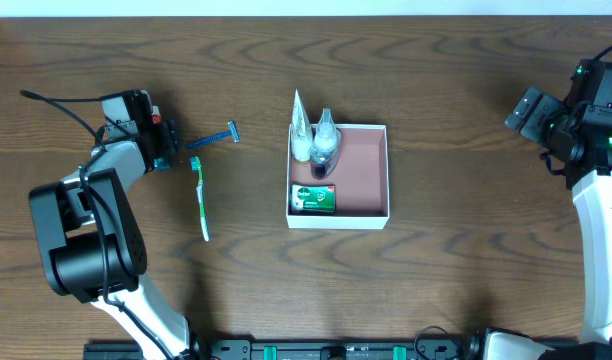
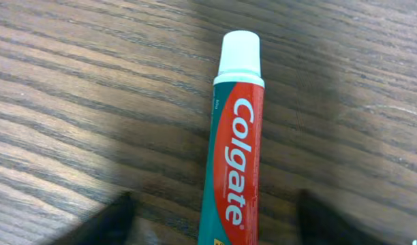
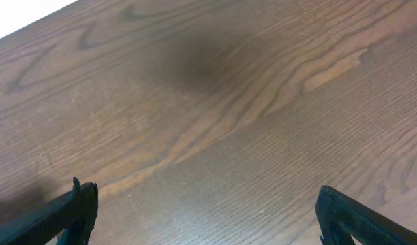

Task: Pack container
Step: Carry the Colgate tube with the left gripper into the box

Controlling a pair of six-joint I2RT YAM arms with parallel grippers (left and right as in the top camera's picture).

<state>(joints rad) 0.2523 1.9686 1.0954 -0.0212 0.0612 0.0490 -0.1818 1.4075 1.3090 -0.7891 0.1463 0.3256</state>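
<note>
The container (image 1: 371,150) is placed at the middle of the bench (image 1: 466,60), well apart from the left arm, to its right. A green soap box (image 1: 314,198) and a small bottle (image 1: 326,145) are lodged along its left side, and the right part of its floor is bare. A razor (image 1: 214,136) and a toothbrush (image 1: 200,200) are lying on the bench between the left arm and the container.

In the left wrist view the left fingers (image 2: 110,221) are seen spread open, one on each side of a toothpaste tube (image 2: 236,156) that lies flat on the wood; nothing is gripped. The right fingers (image 3: 72,211) are also wide open and empty, above bare wood at the right end.

The step in hand is judged to be the pick-up of the toothpaste. For a good grip, the fingers should be lowered almost to the wood, the tube should be kept centred between them, and the closing should be made across its body, not on the cap. Gentle pressure is advised, because a soft tube can be squeezed or can slip out.
</note>
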